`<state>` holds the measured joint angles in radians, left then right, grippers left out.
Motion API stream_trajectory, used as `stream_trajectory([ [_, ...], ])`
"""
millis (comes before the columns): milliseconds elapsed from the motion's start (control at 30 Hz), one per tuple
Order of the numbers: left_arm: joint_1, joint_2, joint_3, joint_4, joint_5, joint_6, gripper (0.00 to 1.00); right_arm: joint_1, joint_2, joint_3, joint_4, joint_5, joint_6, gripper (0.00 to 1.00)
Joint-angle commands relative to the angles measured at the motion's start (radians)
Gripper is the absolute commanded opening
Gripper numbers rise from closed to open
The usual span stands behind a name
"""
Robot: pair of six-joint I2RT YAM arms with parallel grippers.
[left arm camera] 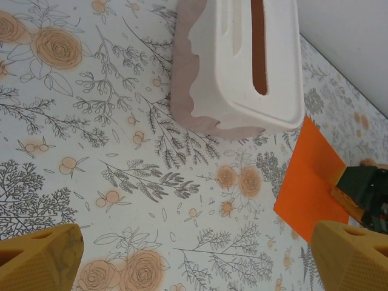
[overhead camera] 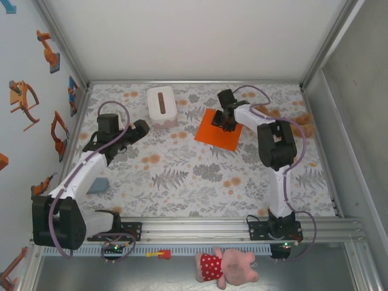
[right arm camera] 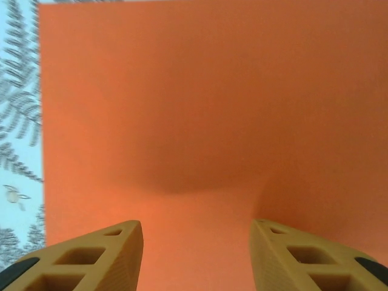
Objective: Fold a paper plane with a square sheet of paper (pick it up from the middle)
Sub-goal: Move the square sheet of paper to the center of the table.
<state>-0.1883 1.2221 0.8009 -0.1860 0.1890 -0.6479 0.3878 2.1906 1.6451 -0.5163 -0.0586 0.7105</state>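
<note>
- Two arms reach out over the bench (overhead camera: 182,182), which wears a pale cloth printed with grey leaves and orange flowers. Every place below is told from the white oblong tissue box with a brown slot in its lid (overhead camera: 162,106).
- Left hand (overhead camera: 140,128): near the box's left front corner, apart from it, over bare cloth. It is released, and its yellow fingers (left arm camera: 42,257) are spread wide with nothing between them.
- Small grey-blue block (overhead camera: 98,185): left of the box and well nearer the arm bases, just beside the left arm.
- Tissue box: upright on the bench, near the far edge, slot facing up.
- Square sheet of thin bright orange paper (overhead camera: 212,138): right of the box, near it but not touching. It lies on the bench, askew to the box.
- Right hand (overhead camera: 225,121): right of the box, down on the far half of the sheet. It is released, fingers (right arm camera: 109,251) standing apart with their tips on the paper. The paper lies flat between them and is not clamped.
- Tan plush toy (overhead camera: 306,124): well right of the box, beyond the right arm, by the bench's right edge.
- Pink plush toy in a red dotted dress (overhead camera: 227,267): off the bench, past its near rail, right of the box.
</note>
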Motion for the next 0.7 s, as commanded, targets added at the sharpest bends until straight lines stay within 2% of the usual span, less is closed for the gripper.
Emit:
stream_trajectory([
  [0,-0.008,0.012,0.012,0.020,0.018,-0.022,0.97,0.015,0.007,0.007,-0.065,0.016,0.004,0.48],
  [167,-0.017,0.030,0.012,0.021,0.012,-0.036,0.98,0.048,-0.010,-0.071,-0.080,-0.005,0.029,0.46],
  [267,-0.023,0.040,0.013,0.016,0.008,-0.043,0.98,0.084,-0.058,-0.181,-0.048,-0.032,0.070,0.45],
  [433,-0.035,0.049,0.009,0.002,0.007,-0.054,1.00,0.180,-0.170,-0.377,0.029,-0.091,0.157,0.45],
  [667,-0.064,0.043,-0.031,0.001,0.021,-0.113,0.94,0.323,-0.332,-0.558,0.111,-0.180,0.275,0.44],
])
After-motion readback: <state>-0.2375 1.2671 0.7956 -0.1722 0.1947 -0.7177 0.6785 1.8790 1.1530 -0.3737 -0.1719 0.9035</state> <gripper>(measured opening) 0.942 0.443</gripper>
